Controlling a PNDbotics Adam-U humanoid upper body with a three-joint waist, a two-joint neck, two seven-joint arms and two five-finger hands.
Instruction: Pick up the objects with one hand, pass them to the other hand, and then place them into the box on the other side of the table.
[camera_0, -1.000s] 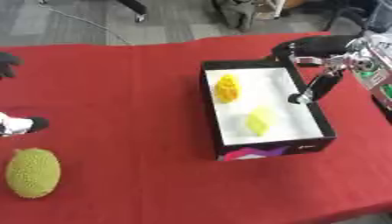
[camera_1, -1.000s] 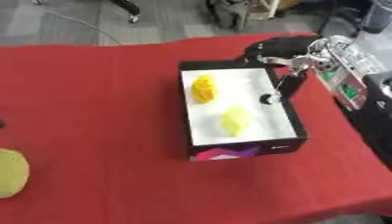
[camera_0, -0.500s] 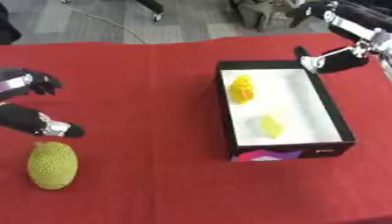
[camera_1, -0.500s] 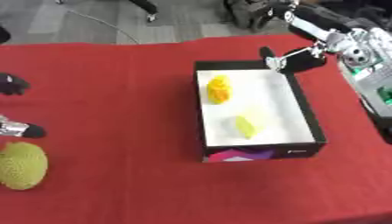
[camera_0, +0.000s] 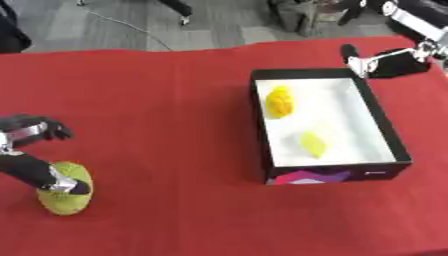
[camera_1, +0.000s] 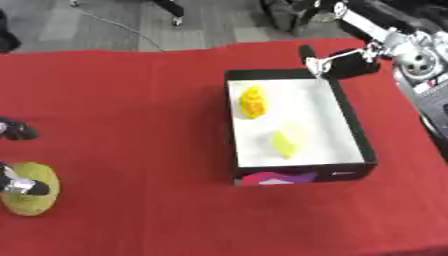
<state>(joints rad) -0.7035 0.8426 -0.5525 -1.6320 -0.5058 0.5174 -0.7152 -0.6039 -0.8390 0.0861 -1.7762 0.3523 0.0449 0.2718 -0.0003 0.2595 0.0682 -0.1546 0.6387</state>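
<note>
Red cloth covers the table (camera_0: 175, 90), grey floor beyond its far edge. Green bumpy fruit (camera_0: 63, 192) lies near the front-left corner; left hand (camera_0: 35, 155) sits over it, one fingertip on its top, the others spread above — not closed round it, so no grasp yet. Step in hand, by my reading: the pick-up. Next move calls for curling round the fruit, lifting, and carrying it toward centre for the handover. Right hand (camera_1: 346, 62) hangs relaxed, holding nothing, just past the box's far right corner. Box (camera_0: 398, 150) holds two yellow pieces (camera_0: 280, 100) — white floor left between them. Open cloth between fruit and box; fruit sits near the front edge.
</note>
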